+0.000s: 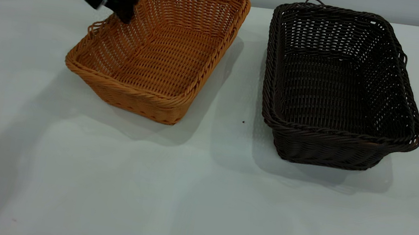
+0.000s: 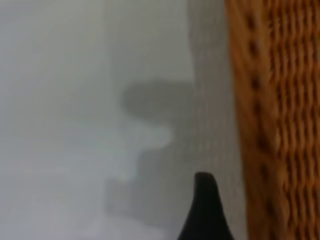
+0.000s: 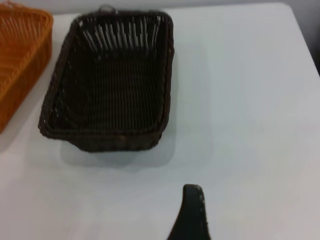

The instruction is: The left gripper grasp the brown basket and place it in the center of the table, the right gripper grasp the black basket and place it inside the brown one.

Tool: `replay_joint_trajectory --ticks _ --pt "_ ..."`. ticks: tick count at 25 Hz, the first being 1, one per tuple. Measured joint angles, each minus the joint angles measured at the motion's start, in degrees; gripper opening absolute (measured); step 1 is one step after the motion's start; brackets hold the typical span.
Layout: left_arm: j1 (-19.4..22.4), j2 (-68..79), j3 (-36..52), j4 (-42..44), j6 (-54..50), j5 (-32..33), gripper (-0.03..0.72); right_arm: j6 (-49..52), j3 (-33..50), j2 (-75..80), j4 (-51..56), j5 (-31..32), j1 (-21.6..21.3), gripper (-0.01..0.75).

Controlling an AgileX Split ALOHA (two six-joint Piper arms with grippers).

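The tan brown basket (image 1: 161, 49) sits tilted beside the upright black basket (image 1: 337, 86) on the table (image 1: 198, 198).

At upper left, the brown basket (image 1: 161, 49) is orange-tan wicker, woven in tight horizontal rows with a braided rim of the same tone. To its right, the black basket (image 1: 336, 90) is very dark brown-black, with the same weave and pale gaps showing through its far wall. The table (image 1: 198, 198) is plain pale grey-white with a few tiny dark specks. The left gripper (image 1: 124, 9) is black.
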Motion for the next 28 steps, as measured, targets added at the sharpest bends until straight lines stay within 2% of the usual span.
replay_joint_trajectory --ticks 6,9,12,14,15,21,28 --pt "-0.2 5.6 -4.3 0.0 0.0 1.1 0.505 -0.1 -1.8 12.4 4.7 -1.5 0.0 0.552" --pt "-0.2 7.1 -5.2 0.0 0.0 0.7 0.449 -1.0 -2.3 21.8 9.5 -3.6 0.0 0.552" --pt "-0.2 7.9 -5.7 0.0 0.0 0.2 0.288 -3.5 -2.3 32.0 17.5 -5.9 0.0 0.552" --pt "-0.2 7.9 -5.9 -0.4 -0.3 0.1 0.135 -5.9 -2.3 38.8 23.3 -7.7 0.0 0.552" --pt "-0.2 7.6 -5.9 -1.0 -0.9 0.1 0.092 -7.1 -2.3 42.5 26.7 -8.7 0.0 0.552" --pt "-0.1 1.0 -5.9 -0.4 0.1 2.8 0.078 -15.9 -2.3 63.2 45.8 -16.1 0.0 0.552" --pt "0.2 -8.5 -5.9 0.5 0.4 2.3 0.078 -30.0 -2.7 86.3 71.2 -21.6 0.0 0.552"
